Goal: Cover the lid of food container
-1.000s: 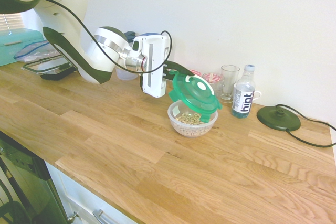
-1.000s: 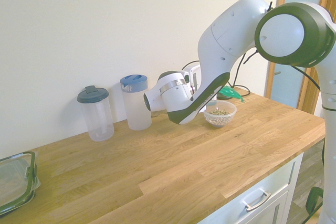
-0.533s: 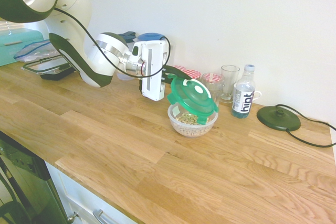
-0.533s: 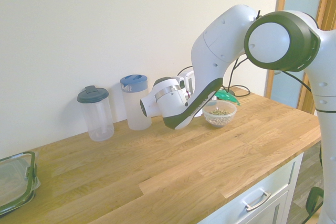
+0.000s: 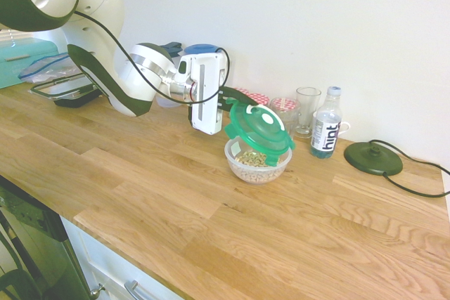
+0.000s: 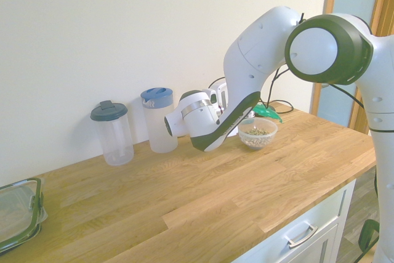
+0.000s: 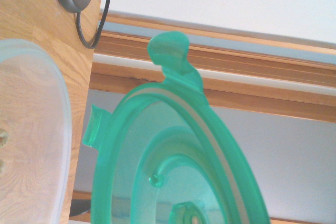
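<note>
Jaws [image 5: 230, 98] closed on green lid [image 5: 259, 130], held tilted above clear bowl [image 5: 257, 166]; wrist turned sideways. Cereal rings [image 5: 254, 160] contained in bowl, on counter [image 5: 162, 187].

Looks down from opposite sides in exterior views, sharing the bowl [image 5: 257, 172] right of center. Faces the lid [image 7: 176, 129] closely in wrist view.

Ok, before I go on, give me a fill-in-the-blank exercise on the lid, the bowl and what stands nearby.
The green lid is held ____ over the cereal bowl, not level.
The end effector is gripping the ____.
The bottle behind the bowl carries the word ____ on its label.
In the second exterior view, the pitcher nearer the arm has a ____ lid.

Missing words: tilted; green lid; hint; blue
</note>
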Controlling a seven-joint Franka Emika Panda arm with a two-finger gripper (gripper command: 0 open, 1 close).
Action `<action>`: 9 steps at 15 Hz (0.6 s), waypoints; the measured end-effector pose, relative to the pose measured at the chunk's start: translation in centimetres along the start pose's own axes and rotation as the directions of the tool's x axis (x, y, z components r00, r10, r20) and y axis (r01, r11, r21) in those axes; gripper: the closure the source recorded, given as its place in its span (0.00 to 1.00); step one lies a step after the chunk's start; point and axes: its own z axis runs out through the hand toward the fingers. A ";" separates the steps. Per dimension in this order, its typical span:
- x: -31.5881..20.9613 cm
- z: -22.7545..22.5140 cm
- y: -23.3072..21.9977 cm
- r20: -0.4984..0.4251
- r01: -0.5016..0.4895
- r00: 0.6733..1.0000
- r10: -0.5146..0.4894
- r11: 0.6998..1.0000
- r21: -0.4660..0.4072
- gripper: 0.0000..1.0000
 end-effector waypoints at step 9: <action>-0.4 0.2 -1.3 0.015 0.008 1.000 -0.008 1.000 -0.004 0.00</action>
